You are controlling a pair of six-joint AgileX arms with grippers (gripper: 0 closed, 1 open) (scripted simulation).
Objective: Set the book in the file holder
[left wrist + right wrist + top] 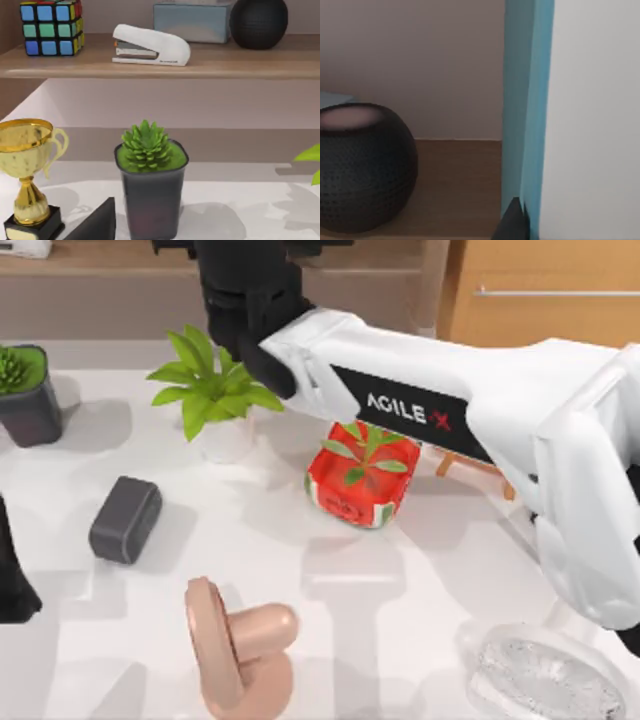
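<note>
In the right wrist view the book (pixel 535 100) stands upright and close, with a blue cover edge and a white face. A dark fingertip (pixel 512 222) of my right gripper rests against its lower edge. From above, my right arm reaches from the right side across the table to the back left, where the dark right gripper (pixel 245 315) is over the back edge by the shelf. Orange-brown bars of the file holder (pixel 470 462) peek out beneath that arm; the rest is hidden. My left arm (pixel 12 585) stays parked at the table's left edge.
On the table stand a leafy plant in a white pot (pixel 215 400), a succulent in a dark pot (pixel 25 395), a red watermelon planter (pixel 360 480), a grey block (pixel 125 518), a pink object (pixel 240 640) and a glass dish (pixel 545 675). A black speaker (pixel 362 175) sits on the shelf.
</note>
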